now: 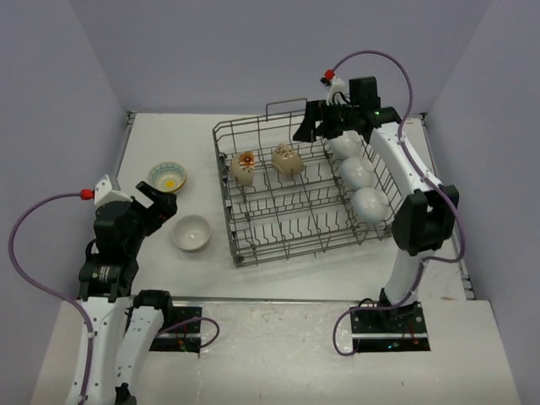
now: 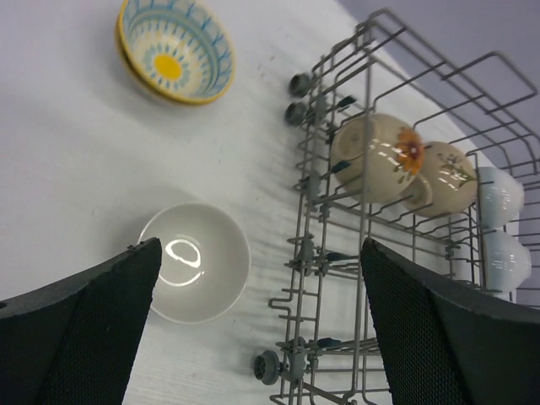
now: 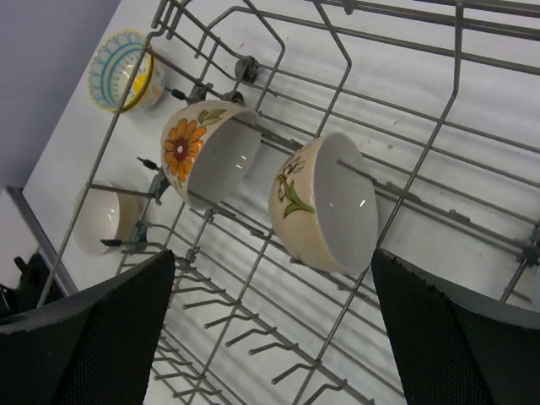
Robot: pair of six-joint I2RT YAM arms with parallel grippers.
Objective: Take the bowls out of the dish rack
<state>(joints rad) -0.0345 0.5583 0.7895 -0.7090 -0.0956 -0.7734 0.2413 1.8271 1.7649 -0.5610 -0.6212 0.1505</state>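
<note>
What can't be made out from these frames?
- Top external: right gripper opening unreadable; it shows as one dark shape over the grey wire dish rack.
- Top external: the right arm covers part of the farthest plain white ceramic bowl; anything beneath is hidden.
- Left wrist: the area below the white bowls is hidden by the gripper finger, so no count.
- Top external: patterns on the cream floral ceramic bowls are too small.

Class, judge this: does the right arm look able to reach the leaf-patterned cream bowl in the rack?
Probably yes. The right gripper hovers open just above the leaf-patterned cream bowl, which lies tilted among the tines of the dish rack with nothing over it.
</note>
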